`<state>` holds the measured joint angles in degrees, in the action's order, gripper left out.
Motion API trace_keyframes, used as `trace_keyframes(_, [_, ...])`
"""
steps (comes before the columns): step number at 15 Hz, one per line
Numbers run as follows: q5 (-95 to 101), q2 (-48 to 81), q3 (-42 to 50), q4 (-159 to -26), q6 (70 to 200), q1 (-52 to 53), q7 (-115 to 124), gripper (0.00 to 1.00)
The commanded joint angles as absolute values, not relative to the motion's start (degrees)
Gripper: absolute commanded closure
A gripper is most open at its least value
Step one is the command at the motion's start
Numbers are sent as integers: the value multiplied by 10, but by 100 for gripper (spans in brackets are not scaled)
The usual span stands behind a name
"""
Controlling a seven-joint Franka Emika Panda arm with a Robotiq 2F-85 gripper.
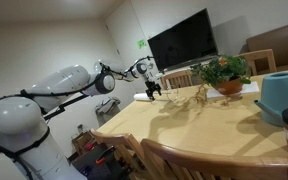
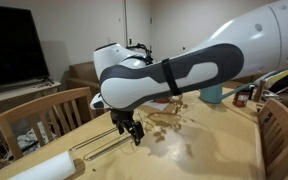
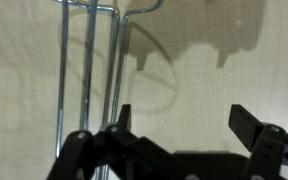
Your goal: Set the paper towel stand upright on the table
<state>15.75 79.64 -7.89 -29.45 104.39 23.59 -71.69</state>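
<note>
Near a corner of the bench (image 2: 204,150) lies a long white object (image 2: 39,168). Just past it, the paper towel stand (image 3: 112,60) lies flat by the bench edge. The hand (image 2: 132,130) hovers over it, fingers spread, gripping nothing. Farther off stands a potted plant (image 1: 224,72).

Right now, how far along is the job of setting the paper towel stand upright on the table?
Done: only the approach; the pincer hangs low over the table, close to the paper towel stand. In hand: lining up; in the wrist view the jaws are open and empty, and the stand's rods lie flat to one side of the gap, not inside it. Left: grip the stand, raise it upright, release.
</note>
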Motion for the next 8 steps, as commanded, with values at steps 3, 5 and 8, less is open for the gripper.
trace_keyframes(3, [139, 825, -62, -240, 1021, 246, -726, 0])
trace_keyframes(5, [141, 825, -59, -238, 1020, 251, -723, 0])
trace_keyframes(8, [145, 832, -50, -225, 1022, 259, -721, 0])
